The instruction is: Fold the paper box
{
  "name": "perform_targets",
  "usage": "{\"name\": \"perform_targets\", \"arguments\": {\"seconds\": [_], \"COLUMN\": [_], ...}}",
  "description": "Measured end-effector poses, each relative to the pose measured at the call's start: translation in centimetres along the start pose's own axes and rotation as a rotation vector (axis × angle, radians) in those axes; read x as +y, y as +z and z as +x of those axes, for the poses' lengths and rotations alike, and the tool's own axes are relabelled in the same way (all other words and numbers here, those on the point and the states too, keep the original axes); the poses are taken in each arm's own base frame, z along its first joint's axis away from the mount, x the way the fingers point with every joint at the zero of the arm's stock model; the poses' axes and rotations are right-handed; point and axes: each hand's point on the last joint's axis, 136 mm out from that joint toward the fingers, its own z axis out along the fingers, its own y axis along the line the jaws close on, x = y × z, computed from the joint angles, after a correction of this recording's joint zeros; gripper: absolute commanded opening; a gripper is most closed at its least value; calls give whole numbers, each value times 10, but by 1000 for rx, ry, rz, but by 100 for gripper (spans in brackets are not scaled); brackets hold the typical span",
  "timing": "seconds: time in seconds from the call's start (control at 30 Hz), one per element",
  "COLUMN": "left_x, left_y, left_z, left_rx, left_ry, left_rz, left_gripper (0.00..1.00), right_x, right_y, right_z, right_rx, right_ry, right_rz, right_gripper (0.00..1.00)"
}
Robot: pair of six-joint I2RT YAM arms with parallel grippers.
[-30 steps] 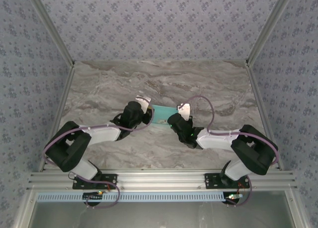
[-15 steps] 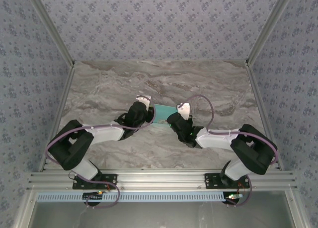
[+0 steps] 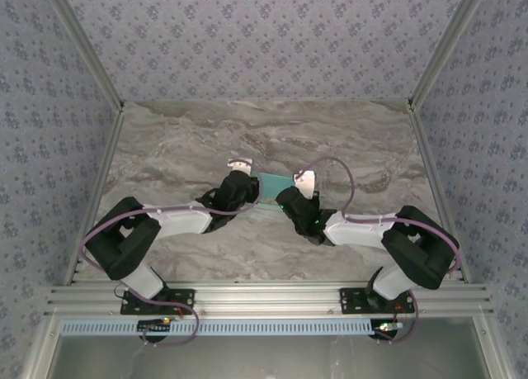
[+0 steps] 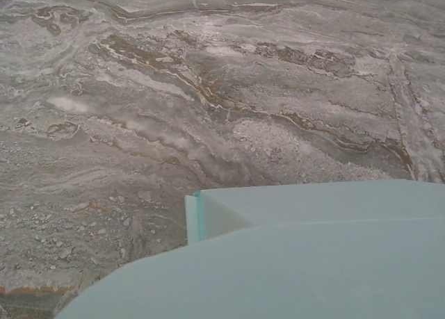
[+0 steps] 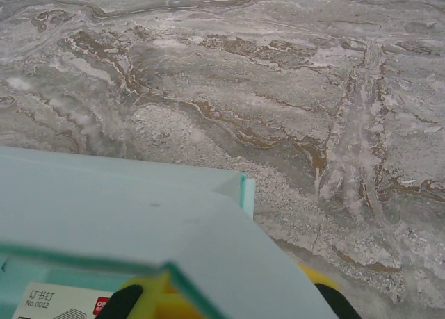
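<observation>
Nearest you, a metal rail [image 3: 264, 298] ran along the front edge of the bench, with both arm bases bolted to it. Seen from overhead, your left arm [image 3: 177, 222] and right arm [image 3: 363, 229] angled inward and met near the middle of the grey marbled bench [image 3: 346, 139]. The paper box [image 3: 272, 182] sat between them, light blue, with a small patch of it showing between the two wrists. The left jaws were closed on the box's left end and the right jaws on its right end, though the wrists hid the fingertips from above. In the left wrist camera, pale blue cardboard filled the near lower part: a rounded flap in front, then a flat panel with a folded corner just beyond it, with marble behind. In the right wrist camera, a blue panel crossed the near left with its corner pointing right. Beneath its front edge showed a yellow and black part [image 5: 156, 297] and a white printed label [image 5: 59, 301]. Beyond the box, the bench stretched to the back wall [image 3: 264, 40], papered in a blue-grey floral pattern
</observation>
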Motion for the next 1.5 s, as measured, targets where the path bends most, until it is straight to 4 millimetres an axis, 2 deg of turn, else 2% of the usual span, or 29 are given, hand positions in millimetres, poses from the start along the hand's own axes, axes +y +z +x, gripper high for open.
{"name": "perform_targets", "arguments": {"seconds": [0.1,0.37,0.53,0.63,0.83,1.07,1.27,1.4,1.5], "left_x": [1,6,10,9,4,7,6,1,1], "left_y": [2,-2,-4,-9,-26,-58,-96,-96,-82], "left_z": [1,20,35,31,11,-3,-40,-76,-98], "left_rx": [-19,-20,28,26,-12,-40,-105,-108,-81], "left_ry": [0,12,33,31,3,-12,-4,32,55], "left_rz": [-5,0,-6,1,31,65,97,71,43], "left_gripper": [7,15,24,30,44,53,61,66,68], "right_x": [0,0,2,2,2,2,2,2,2], "right_y": [0,0,-1,-2,-3,-3,-3,-3,-3], "right_z": [0,3,4,5,6,6,6,6,7], "right_rx": [0,2,0,1,1,0,0,-3,-2], "right_ry": [0,-8,-17,-26,-43,-51,-53,-56,-59], "right_rz": [1,4,5,6,10,15,16,19,20], "right_gripper": [7,6,6,6,6,6,6,6,6]}}
